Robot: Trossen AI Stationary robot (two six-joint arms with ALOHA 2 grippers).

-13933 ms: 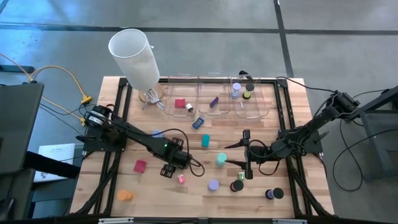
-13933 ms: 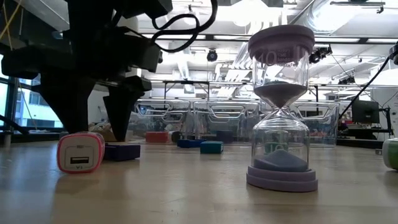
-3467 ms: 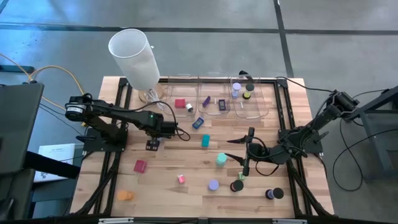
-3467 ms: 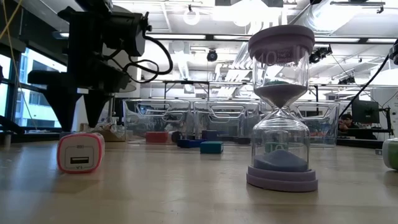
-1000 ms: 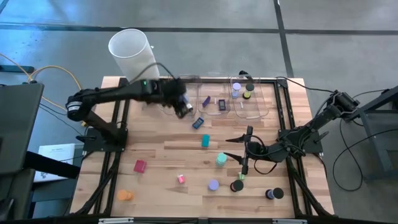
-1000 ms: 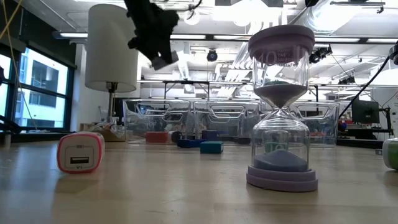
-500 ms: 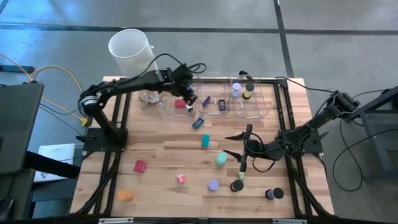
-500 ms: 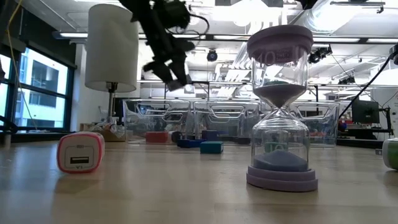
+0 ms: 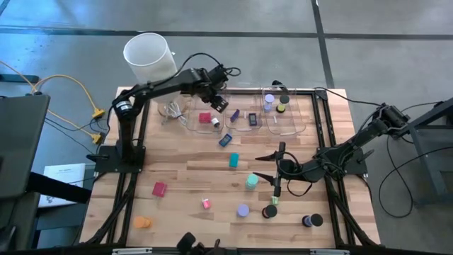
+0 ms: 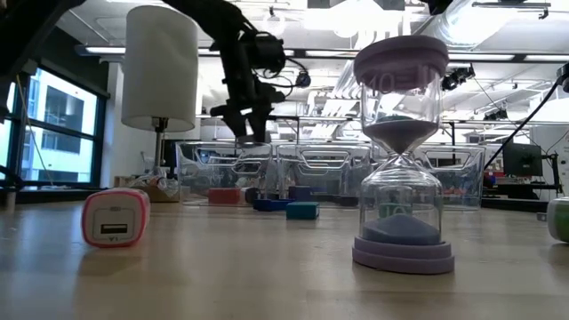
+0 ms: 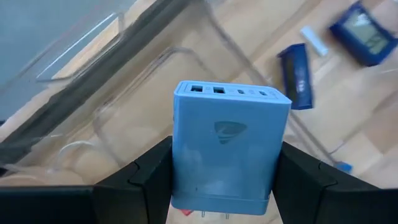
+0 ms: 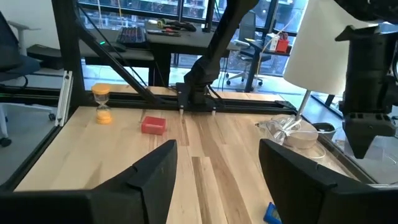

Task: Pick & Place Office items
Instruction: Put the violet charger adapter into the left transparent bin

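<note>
From above, your left gripper (image 9: 219, 100) hangs over the clear bins (image 9: 244, 120) at the worktop's (image 9: 191, 173) far edge. Its wrist view shows the fingers (image 11: 146, 180) clamped on a light blue charger block (image 11: 229, 146). Your right gripper (image 9: 274, 170) waits mid-worktop, fingers (image 12: 152, 177) apart.

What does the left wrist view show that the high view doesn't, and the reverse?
Left wrist only: the left gripper is shut on a light blue charger, its port face in view, held over the clear bins.
High only: the whole table, the right gripper open above the middle, the white cylinder, and loose pieces such as the red block and orange disc.
Both: the bins and the dark blue rectangle.
</note>
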